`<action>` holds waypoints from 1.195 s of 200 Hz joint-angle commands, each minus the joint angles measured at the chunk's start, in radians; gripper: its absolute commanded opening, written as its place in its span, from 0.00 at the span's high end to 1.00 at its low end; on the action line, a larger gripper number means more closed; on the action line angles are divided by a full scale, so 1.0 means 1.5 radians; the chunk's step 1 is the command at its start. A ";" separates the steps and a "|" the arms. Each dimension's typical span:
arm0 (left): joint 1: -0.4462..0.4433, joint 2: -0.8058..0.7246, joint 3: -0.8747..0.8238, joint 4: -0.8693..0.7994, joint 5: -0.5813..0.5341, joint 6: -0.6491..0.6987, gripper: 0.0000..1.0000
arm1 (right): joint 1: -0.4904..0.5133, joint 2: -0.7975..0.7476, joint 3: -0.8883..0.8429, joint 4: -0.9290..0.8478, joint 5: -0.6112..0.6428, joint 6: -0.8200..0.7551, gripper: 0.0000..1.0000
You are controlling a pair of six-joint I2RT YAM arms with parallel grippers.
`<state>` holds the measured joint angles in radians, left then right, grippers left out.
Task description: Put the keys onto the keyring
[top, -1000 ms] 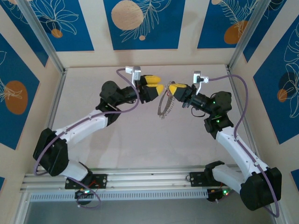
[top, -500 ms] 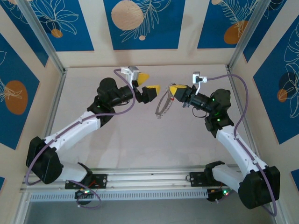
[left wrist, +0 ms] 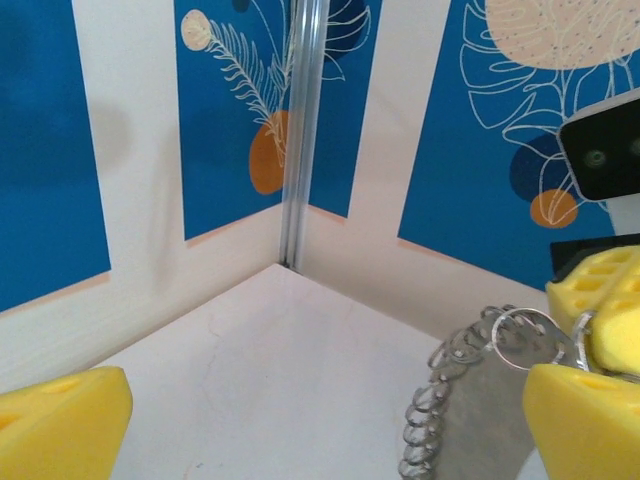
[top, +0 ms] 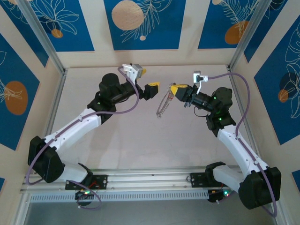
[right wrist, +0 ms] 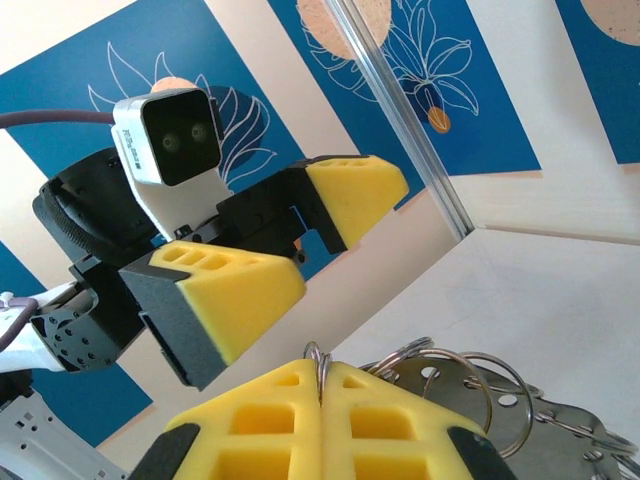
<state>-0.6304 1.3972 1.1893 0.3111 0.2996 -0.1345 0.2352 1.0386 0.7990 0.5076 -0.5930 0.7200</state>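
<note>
From where I stood, the right gripper (top: 177,88) had its yellow pads pressed together on the top loop of the keyring (top: 163,106), pinching it so that the rest hung free and slanted down toward the table (top: 117,140); held like that, I judged, the ring was kept clear of the surface and offered sideways to the other arm. The left gripper (top: 148,78) stood just across from it, jaws spread wide with nothing between them, near the ring but apart from it; that stance looked like room made to come in around a loop, though I could not be sure. From the left wrist, the keyring (left wrist: 432,415) dangled as a chain of small wire loops at the lower right, just beside that gripper's own pad, its top loop caught in the right gripper (left wrist: 600,300). From the right wrist, the pinched loop rose out of the seam between the closed fingertips (right wrist: 250,420); the other loops fanned off to the right with flat grey holed pieces among them; whether those were keys I could not tell; the left gripper (right wrist: 345,235) faced it, open, close above.
</note>
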 commanded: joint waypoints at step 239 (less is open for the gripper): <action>0.093 0.108 0.248 -0.213 0.321 0.059 0.25 | -0.050 0.099 0.233 -0.299 -0.171 -0.279 1.00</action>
<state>-0.5064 1.5478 1.5017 0.0269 0.6033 0.0284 0.1638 1.1740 1.0851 0.1467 -0.7967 0.3820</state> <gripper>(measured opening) 0.760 0.057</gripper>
